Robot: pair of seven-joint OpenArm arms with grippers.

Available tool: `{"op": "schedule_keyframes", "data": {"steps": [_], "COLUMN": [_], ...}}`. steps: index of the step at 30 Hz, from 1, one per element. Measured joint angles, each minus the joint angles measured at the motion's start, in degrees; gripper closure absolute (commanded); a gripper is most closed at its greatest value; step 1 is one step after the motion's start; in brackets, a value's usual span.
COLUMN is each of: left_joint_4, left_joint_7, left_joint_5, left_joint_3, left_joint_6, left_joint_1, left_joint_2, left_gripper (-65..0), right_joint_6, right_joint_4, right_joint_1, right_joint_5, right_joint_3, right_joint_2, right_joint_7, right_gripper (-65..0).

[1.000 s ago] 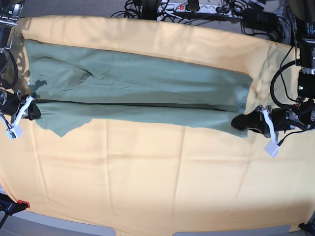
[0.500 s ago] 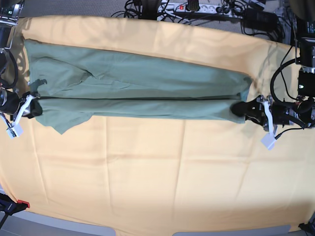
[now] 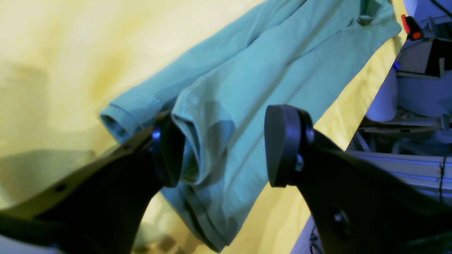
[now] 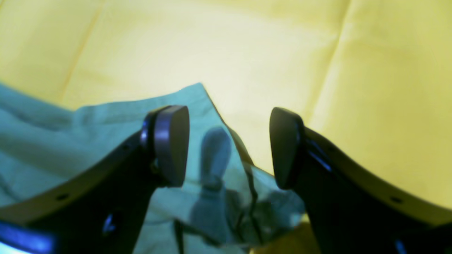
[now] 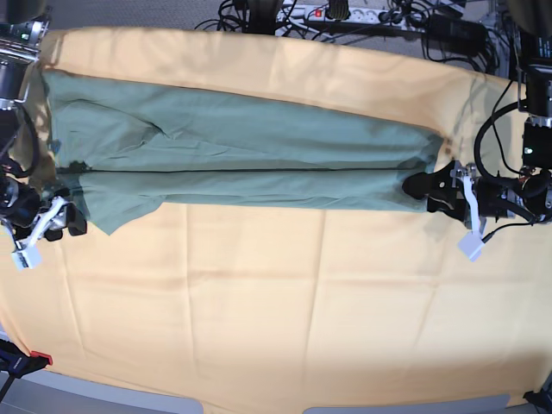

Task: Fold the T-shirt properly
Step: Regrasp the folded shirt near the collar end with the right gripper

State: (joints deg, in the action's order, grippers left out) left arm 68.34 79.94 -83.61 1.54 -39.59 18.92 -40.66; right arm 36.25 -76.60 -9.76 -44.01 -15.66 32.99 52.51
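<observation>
The sage-green T-shirt (image 5: 259, 155) lies folded lengthwise into a long strip across the far part of the yellow-orange table cloth (image 5: 302, 302). My left gripper (image 5: 420, 191) is at the shirt's right end. In the left wrist view it (image 3: 227, 148) is open, with the shirt's (image 3: 282, 63) folded hem end between the jaws and touching one finger (image 3: 169, 151). My right gripper (image 5: 76, 226) is at the shirt's lower left corner. In the right wrist view it (image 4: 227, 148) is open and empty above the shirt's (image 4: 53, 141) loose corner.
Cables and a power strip (image 5: 345, 13) lie behind the table's far edge. A red-tipped clamp (image 5: 39, 358) sits at the near left corner. Equipment and clutter (image 3: 416, 88) stand past the table's edge in the left wrist view.
The shirt's near edge has been folded up onto the rest, and both grippers have let go. My right gripper has drawn back toward the near side; my left gripper has opened in place.
</observation>
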Motion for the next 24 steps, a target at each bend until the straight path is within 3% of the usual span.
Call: {"op": "schedule_keyframes", "data": {"steps": [4,8,11,16,19,24], "left_joint_4": [0.00,0.00,0.00,0.00,0.00,0.00], "left_joint_7": [-0.17,-0.20,-0.17,-0.20,-0.22,-0.20], "left_joint_5": [0.00,0.00,-0.04,0.00,0.00,0.00], "left_joint_3": [0.00,0.00,0.00,0.00,0.00,0.00], "left_joint_6": [0.00,0.00,-0.02,0.00,0.00,0.00], "left_joint_1": [0.00,0.00,0.00,0.00,0.00,0.00], "left_joint_2": [0.00,0.02,0.00,0.00,0.00,0.00], "left_gripper": [-37.3,-37.3,-37.3,-37.3,-37.3,-37.3], "right_joint_6": [-0.90,-1.11,-1.31,1.14,3.43,3.65], "right_joint_4": [0.57,4.26,7.32,9.86,10.01,9.99], "right_joint_1": [0.07,0.02,0.02,-0.44,-0.50,-0.46], "right_joint_5": [5.01,9.09,8.46,7.78,1.90,-7.39], "right_joint_3": [0.02,0.02,-0.11,-0.22,-0.33,-0.31], "right_joint_2": [-3.85,-5.57,-6.54,-7.41,-7.13,-7.32], "right_joint_7": [-2.62,-6.27,-7.30,-8.00,-3.72,3.10], "right_gripper": [-37.9,-37.9,-37.9,-37.9,-37.6,-33.8]}}
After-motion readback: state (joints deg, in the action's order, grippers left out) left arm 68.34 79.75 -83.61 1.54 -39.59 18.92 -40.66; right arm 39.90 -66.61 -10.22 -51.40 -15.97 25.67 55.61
